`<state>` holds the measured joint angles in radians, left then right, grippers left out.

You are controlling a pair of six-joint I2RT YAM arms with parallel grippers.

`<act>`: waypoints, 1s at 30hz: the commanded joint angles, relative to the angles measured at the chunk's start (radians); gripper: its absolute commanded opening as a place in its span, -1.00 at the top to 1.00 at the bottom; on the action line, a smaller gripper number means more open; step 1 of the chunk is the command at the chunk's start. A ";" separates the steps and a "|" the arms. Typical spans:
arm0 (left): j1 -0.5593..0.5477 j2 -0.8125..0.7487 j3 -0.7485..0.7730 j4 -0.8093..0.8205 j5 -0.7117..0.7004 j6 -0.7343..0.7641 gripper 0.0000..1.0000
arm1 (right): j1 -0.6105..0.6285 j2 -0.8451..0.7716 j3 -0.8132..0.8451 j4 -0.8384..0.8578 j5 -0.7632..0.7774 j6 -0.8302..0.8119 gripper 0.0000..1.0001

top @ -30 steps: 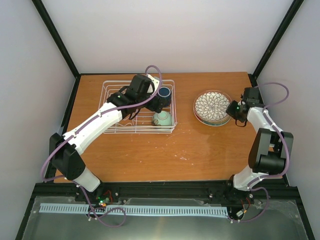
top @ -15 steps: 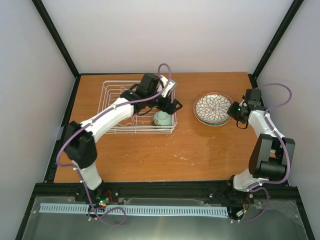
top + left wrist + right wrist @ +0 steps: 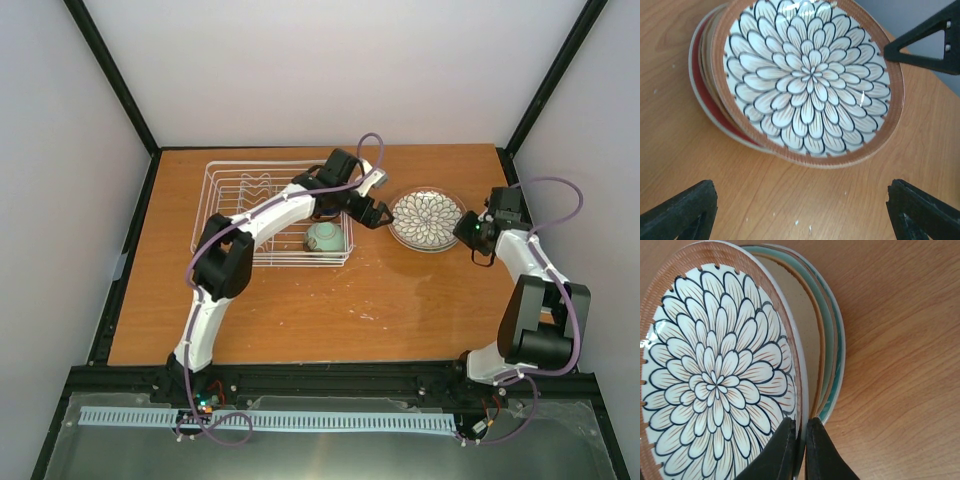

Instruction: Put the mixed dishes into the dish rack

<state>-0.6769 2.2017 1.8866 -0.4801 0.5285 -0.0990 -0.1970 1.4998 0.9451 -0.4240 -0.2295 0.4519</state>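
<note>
The white bowl with dark petal pattern (image 3: pixel 427 217) tops a stack of plates right of the dish rack (image 3: pixel 262 262). My right gripper (image 3: pixel 464 229) is shut on the bowl's right rim (image 3: pixel 799 390) and tips that side up off the cream plate (image 3: pixel 812 325) and a teal-rimmed plate (image 3: pixel 838 345). My left gripper (image 3: pixel 380 213) is open and empty, just left of the bowl (image 3: pixel 810 75), its fingers (image 3: pixel 680 212) spread wide over the table. The red plate (image 3: pixel 704 92) shows under the stack. The mint-green bowl (image 3: pixel 325 238) sits in the rack. The blue mug is hidden by my left arm.
The right gripper's finger (image 3: pixel 954 50) shows at the top right of the left wrist view. Black frame posts stand at the back corners, and the right wall lies close behind the right arm (image 3: pixel 535 290).
My left arm has swung right, out of the rack to the left side of the plate stack. My right gripper has barely moved, holding the bowl's rim.
</note>
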 commanded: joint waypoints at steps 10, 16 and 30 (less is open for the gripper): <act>-0.012 0.223 0.355 -0.097 0.051 0.004 -0.82 | 0.003 -0.072 0.001 -0.109 -0.081 -0.087 0.94; -0.013 0.297 0.415 -0.115 0.058 0.005 -0.68 | 0.003 -0.094 -0.016 -0.124 -0.092 -0.095 0.94; -0.014 0.341 0.446 -0.113 0.111 -0.004 0.03 | 0.003 -0.026 -0.058 -0.057 -0.204 -0.094 0.94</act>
<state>-0.6815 2.5385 2.2803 -0.6003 0.5934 -0.1001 -0.2028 1.4395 0.9207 -0.4660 -0.3161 0.4034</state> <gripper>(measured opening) 0.548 0.033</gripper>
